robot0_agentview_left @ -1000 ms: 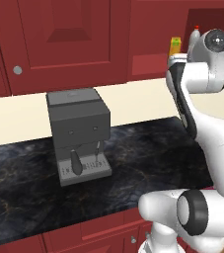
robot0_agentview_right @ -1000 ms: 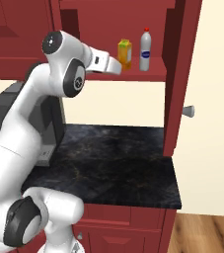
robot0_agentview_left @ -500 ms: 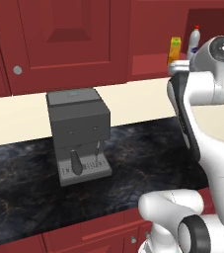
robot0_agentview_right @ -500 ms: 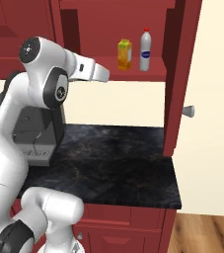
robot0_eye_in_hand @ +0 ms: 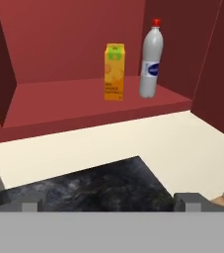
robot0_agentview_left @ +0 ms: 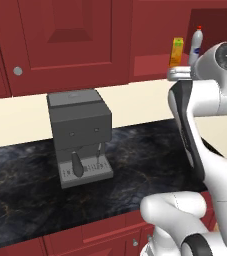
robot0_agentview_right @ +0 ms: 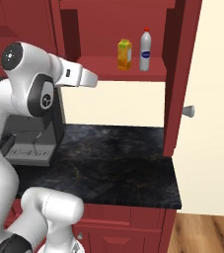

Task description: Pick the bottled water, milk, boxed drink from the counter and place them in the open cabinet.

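- One bottled water (robot0_eye_in_hand: pixel 150 59)
- One boxed drink (robot0_eye_in_hand: pixel 114 72)
- One coffee machine (robot0_agentview_left: pixel 80 136)
- One open cabinet (robot0_eye_in_hand: pixel 84 106)
- One bench (robot0_agentview_right: pixel 118 163)
- Two door knobs (robot0_agentview_left: pixel 18 71)

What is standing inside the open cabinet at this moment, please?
On the open cabinet shelf stand the boxed drink and, beside it, the bottled water, both upright. No milk carton is visible there.

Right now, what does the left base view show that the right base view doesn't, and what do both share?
Left base view alone: the dark grey coffee machine's whole front, and panelled red cabinet doors with round knobs.

Right base view alone: the glossy black counter's right end, wooden floor and a grey handle.

Both: the orange-yellow boxed drink and the red-capped bottled water upright in the open cabinet.
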